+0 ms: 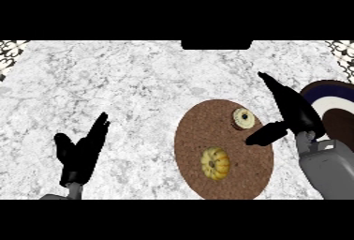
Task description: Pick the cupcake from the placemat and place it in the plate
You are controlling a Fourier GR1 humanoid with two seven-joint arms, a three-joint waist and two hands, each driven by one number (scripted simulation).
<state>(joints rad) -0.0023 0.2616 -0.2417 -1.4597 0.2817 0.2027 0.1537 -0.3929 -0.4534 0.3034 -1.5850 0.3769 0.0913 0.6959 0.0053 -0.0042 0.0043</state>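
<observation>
Head view: cupcake [243, 118] not yet lifted, on the placemat's [197, 168] far part.
Right hand [296, 114]: beside the cupcake, fingers straight, thumb out, holding nothing.
Left hand [79, 152]: resting open, worktop's [124, 79] near-left.
Left to do: grasp, carry to plate [337, 101] at right edge.
Nearby: yellow squash [215, 163], not in the way.

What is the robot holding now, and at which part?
Nothing. The right hand is open beside the cupcake on the placemat; the left hand rests open, apart.
</observation>
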